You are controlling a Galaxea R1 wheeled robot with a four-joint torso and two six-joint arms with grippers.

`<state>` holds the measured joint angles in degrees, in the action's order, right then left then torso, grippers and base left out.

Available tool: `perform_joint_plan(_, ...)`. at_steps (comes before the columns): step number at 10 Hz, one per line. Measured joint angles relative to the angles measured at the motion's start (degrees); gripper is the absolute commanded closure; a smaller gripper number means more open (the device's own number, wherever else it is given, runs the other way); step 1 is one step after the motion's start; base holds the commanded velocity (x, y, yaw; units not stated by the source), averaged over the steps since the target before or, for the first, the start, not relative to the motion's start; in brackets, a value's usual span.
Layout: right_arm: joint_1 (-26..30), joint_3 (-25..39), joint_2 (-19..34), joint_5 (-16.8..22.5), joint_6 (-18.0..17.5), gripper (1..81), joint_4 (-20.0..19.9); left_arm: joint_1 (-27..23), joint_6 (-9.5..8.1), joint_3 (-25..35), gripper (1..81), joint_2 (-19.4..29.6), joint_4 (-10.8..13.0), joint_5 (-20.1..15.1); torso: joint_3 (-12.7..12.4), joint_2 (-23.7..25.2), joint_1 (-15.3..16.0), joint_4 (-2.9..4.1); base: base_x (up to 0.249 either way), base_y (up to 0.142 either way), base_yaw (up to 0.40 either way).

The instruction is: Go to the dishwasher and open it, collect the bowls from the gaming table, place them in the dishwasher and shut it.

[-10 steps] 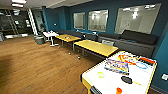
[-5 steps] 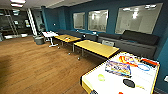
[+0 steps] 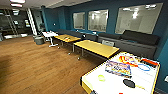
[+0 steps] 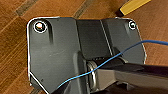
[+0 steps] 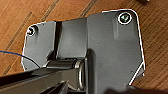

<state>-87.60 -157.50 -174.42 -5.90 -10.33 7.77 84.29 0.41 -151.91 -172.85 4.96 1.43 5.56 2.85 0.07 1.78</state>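
Driving risk — the white, yellow-edged game table (image 3: 147, 82) sits close at the front right; turning tight could clip its near corner. Pincer state on either arm — cannot tell.

Soft blur, ceiling-light (image 3: 17, 3) glare, dim far corner

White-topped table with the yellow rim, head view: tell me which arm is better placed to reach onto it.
Right, probably. The white-topped table lies to the robot's front right, with wooden floor to its left. Both wrist views look down on floor.
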Motion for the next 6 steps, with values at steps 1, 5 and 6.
perform_joint_plan(1, 0.0, 0.0, 0.0, -0.1, 0.0, 1.0, 0.0, 0.0, 0.0, 0.0, 1.0, 0.0, 0.0, 0.0, 0.0, 0.0, 0.0, 0.0, 0.0, 0.0, -0.096)
perform_joint_plan(5, 0.0, 0.0, 0.0, 0.0, 0.0, 1.0, 0.0, -0.1, 0.0, 1.2, 1.0, 0.4, 1.0, 0.0, 0.0, 0.0, 0.0, 0.0, 0.0, 0.0, -0.256)
perform_joint_plan(6, 0.0, 0.0, 0.0, -0.1, 0.0, 1.0, 0.0, 0.2, 0.02, 1.7, 1.0, 0.5, 1.1, -0.1, 0.0, 0.0, 0.0, 0.0, 0.0, 0.0, -0.341)
